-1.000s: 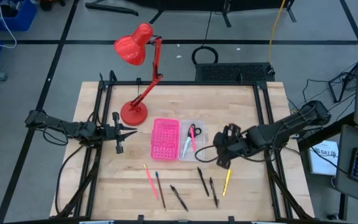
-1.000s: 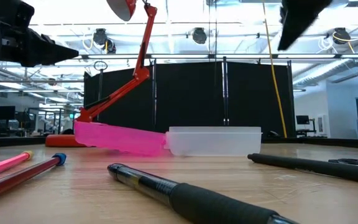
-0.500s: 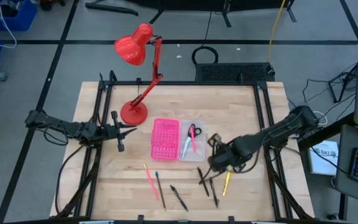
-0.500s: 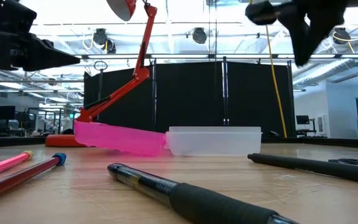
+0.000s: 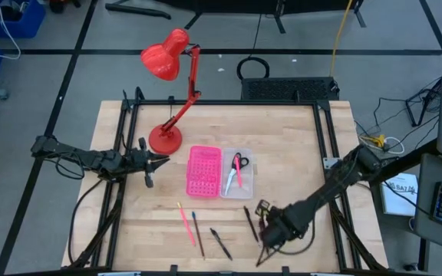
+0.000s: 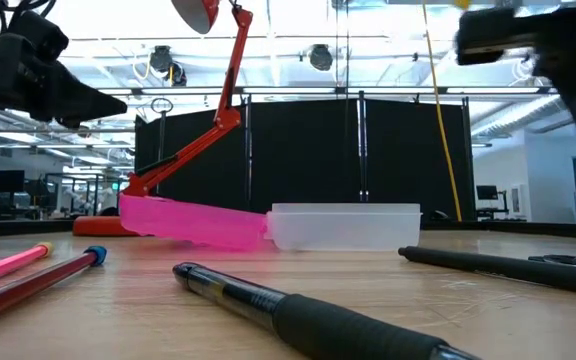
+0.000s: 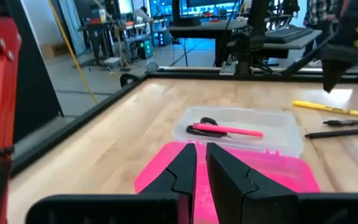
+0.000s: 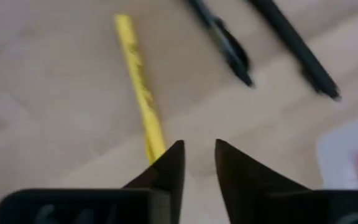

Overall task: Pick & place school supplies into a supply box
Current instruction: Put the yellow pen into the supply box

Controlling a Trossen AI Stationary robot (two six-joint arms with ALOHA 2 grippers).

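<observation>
The clear supply box (image 5: 238,173) rests flat on the table's middle. A pink pen (image 7: 229,130) and the black-handled scissors (image 7: 205,123) lie inside it. Loose pens lie near the front edge: a pink pencil (image 5: 183,221), a dark pen (image 5: 196,231), black pens (image 5: 221,244) (image 5: 249,221) and a yellow pencil (image 8: 138,81). My right gripper (image 5: 268,230) points down above the yellow pencil's end. Its fingers (image 8: 199,155) are open and hold nothing. My left gripper (image 7: 201,152) is slightly open and level at the table's left, aimed at the trays.
A bright pink perforated tray (image 5: 204,170) sits against the supply box's left side. A red desk lamp (image 5: 166,115) stands on its base at the far left. Black frame rails (image 5: 330,153) run along the table's left and right edges.
My right gripper has swung from beside the supply box toward the near edge and down, and its wrist has rolled. It now hangs over the yellow pencil and black pens. My left gripper has rolled a little in place.
</observation>
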